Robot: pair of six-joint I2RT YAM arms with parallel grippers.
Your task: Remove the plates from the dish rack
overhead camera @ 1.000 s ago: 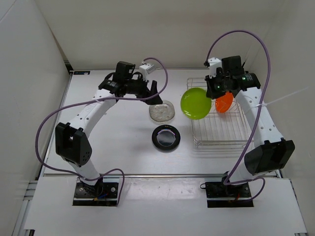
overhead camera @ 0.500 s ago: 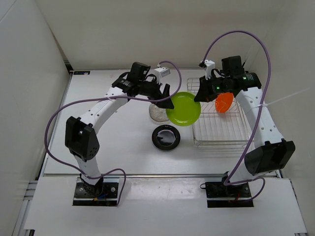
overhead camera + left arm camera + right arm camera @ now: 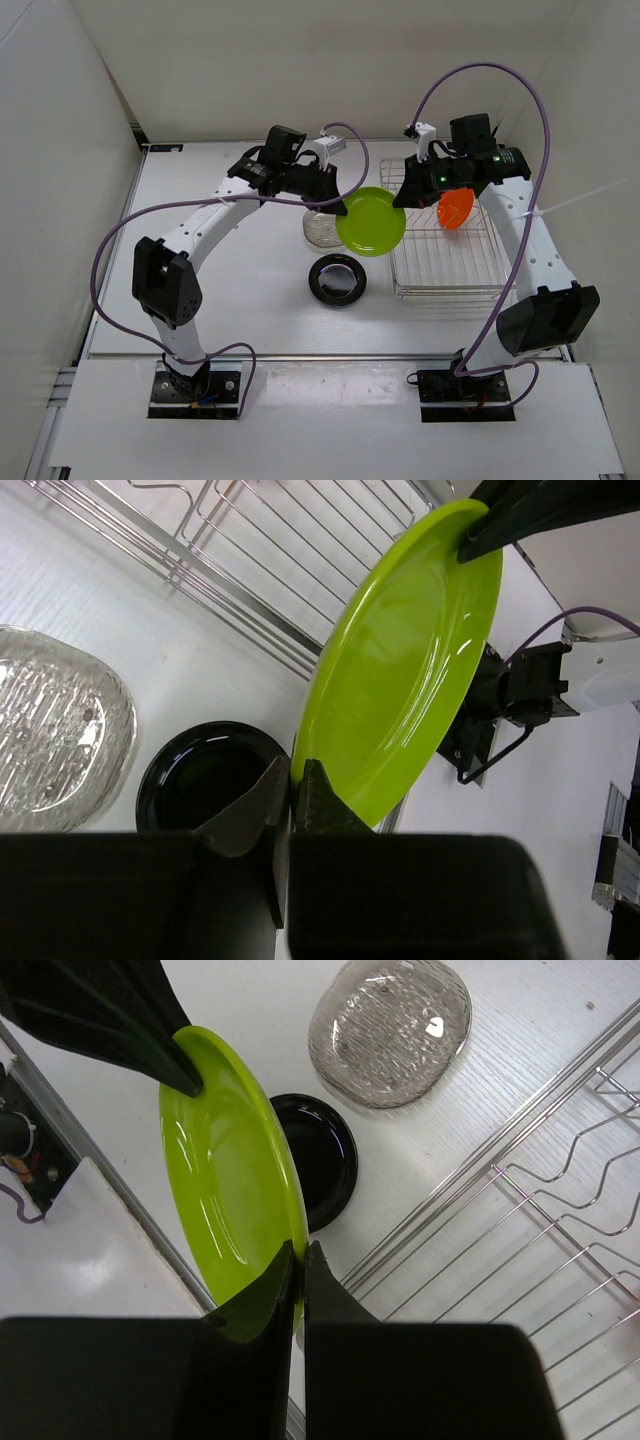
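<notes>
left end effector (image 3: 297, 770): fingers were closed on the rim of the lime green plate, clamping its left edge; it was raised off the table (image 3: 250, 300).

clear plate (image 3: 322, 228): lay flat on the table, directly below the left end effector, partly covered in the top view by the lime green plate's left edge.

black plate (image 3: 338, 280): lay flat on the table, nearer the arm bases than the left end effector, just beside the clear plate but apart from it.

lime green plate (image 3: 372, 221): was held in the air between the two end effectors, gripped at opposite edges by both. it hung tilted, its hollow face turned up toward the top camera. it was above the gap between the clear plate and the dish rack's left side, touching neither.

right end effector (image 3: 298, 1250): fingers were pinched shut on the right edge of the lime green plate, opposite the left end effector's grip.

orange plate (image 3: 455, 209): stood on edge inside the dish rack, just right of the right end effector, partly hidden by the right wrist.

dish rack (image 3: 445, 265): silver wire, sat on the table below and to the right of the right end effector; the orange plate was the only plate seen in it.
</notes>
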